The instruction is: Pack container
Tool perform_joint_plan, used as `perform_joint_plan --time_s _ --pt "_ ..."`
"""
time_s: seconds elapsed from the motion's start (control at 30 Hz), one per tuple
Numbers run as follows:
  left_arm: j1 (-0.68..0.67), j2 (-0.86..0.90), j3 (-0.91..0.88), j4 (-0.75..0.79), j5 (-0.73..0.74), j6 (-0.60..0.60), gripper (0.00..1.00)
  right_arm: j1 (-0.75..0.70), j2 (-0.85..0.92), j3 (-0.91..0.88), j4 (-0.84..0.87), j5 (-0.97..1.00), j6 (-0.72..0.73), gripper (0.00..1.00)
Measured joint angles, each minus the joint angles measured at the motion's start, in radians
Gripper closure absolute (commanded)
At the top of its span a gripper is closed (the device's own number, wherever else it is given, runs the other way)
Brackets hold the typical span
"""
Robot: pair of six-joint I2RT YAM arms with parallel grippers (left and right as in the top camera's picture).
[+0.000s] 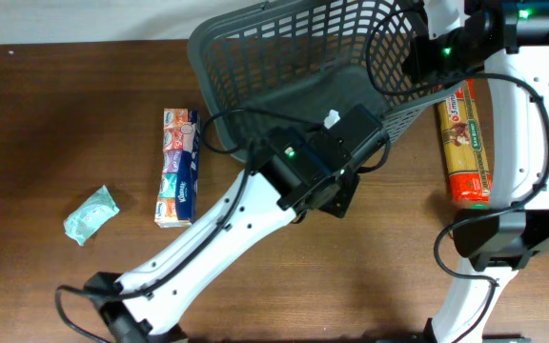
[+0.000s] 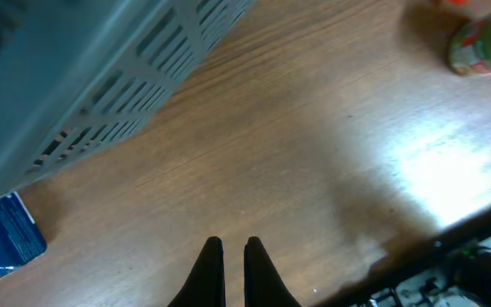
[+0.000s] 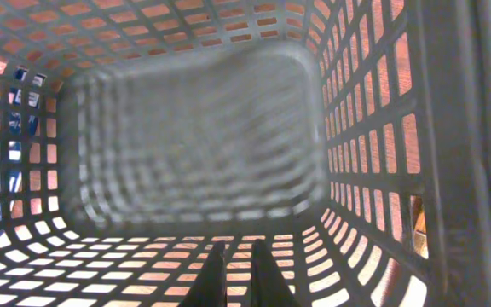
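Note:
The container [image 1: 255, 67] is a large dark grey lattice basket at the back middle of the table, its open inside facing up and to the right. In the right wrist view its floor [image 3: 194, 136] and slotted walls fill the frame. My right gripper [image 1: 419, 59] reaches in over the basket's right rim; its fingers [image 3: 235, 251] are close together with nothing between them. My left gripper [image 1: 339, 195] hovers over bare wood in front of the basket, fingers [image 2: 233, 247] shut and empty. The basket's wall [image 2: 101, 85] shows at the upper left of the left wrist view.
A long pack of tissue packets [image 1: 177, 167] lies left of the basket; its blue end shows in the left wrist view [image 2: 7, 243]. A teal packet [image 1: 91, 214] lies at far left. An orange pasta pack [image 1: 465, 143] lies right of the basket, and its green end shows in the left wrist view [image 2: 484, 38].

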Motion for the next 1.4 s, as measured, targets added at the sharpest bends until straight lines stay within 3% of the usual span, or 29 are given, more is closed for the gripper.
perform_joint_plan --time_s 0.5,1.03,1.4 --pt "0.0 0.03 0.0 0.025 -0.014 0.0 0.98 0.0 0.001 -0.004 -0.005 0.268 0.117 0.96" --pt "0.006 0.03 0.0 0.033 -0.052 0.0 0.98 0.0 0.001 -0.004 -0.061 0.287 0.143 0.96" --pt "0.087 0.03 0.0 0.033 -0.057 0.0 0.98 0.002 0.001 -0.004 -0.109 0.286 0.156 0.96"
